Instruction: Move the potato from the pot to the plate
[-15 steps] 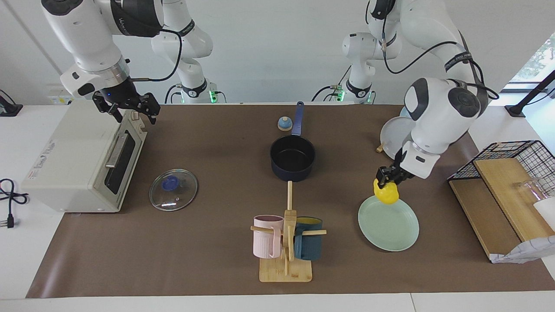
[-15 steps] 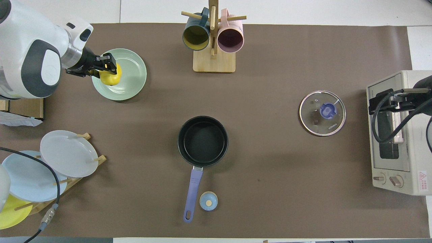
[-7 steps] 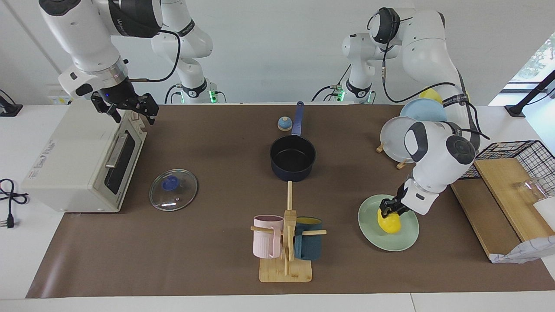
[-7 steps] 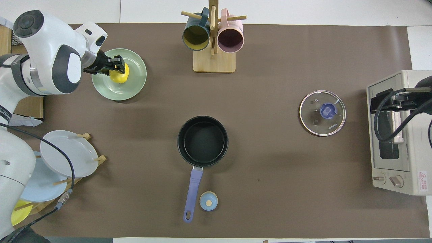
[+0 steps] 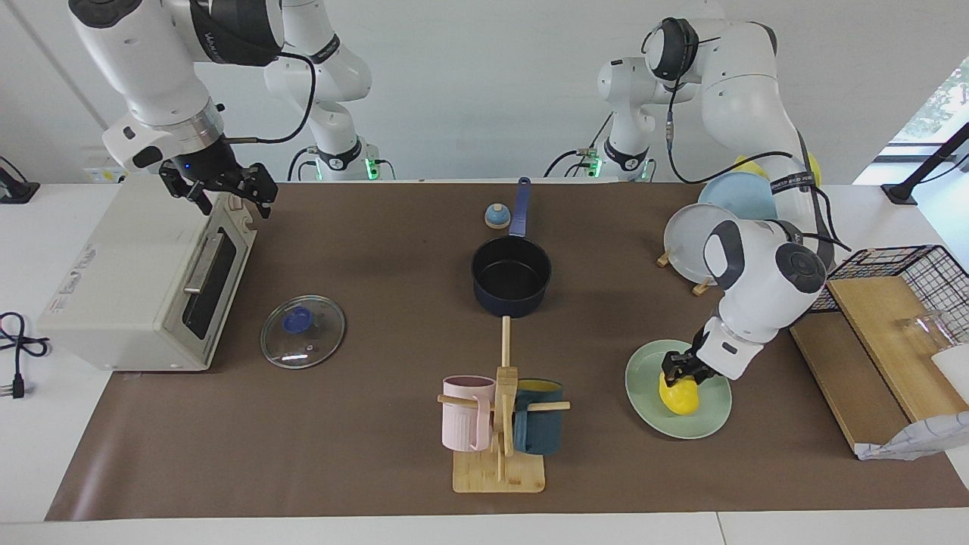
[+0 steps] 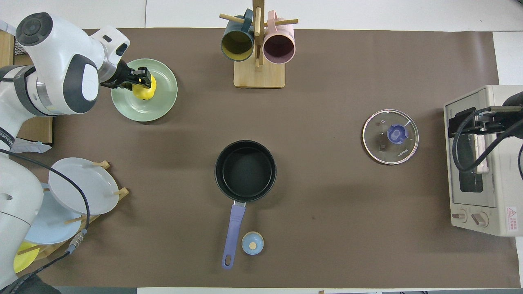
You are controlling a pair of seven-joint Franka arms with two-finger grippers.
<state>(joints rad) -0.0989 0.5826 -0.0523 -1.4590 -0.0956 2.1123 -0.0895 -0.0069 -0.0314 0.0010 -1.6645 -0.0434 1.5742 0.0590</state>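
Observation:
The yellow potato [image 5: 681,399] lies on the mint-green plate [image 5: 708,418] at the left arm's end of the table; it also shows in the overhead view [image 6: 145,93] on the plate [image 6: 160,107]. My left gripper [image 5: 676,373] is down on the potato's top and starting to open; in the overhead view the left gripper [image 6: 141,78] is over the plate. The navy pot [image 5: 509,304] stands empty mid-table, its blue handle pointing toward the robots. My right gripper [image 5: 223,193] waits open over the toaster oven.
A toaster oven [image 5: 136,280] stands at the right arm's end, with a glass lid [image 5: 303,331] beside it. A mug rack [image 5: 500,424] stands farther from the robots than the pot. A plate rack [image 5: 693,242], a wire basket [image 5: 901,265] and a wooden board [image 5: 848,371] are near the plate.
My left gripper came down with the potato from above the plate's edge until the potato lay on the plate. The right arm has barely moved.

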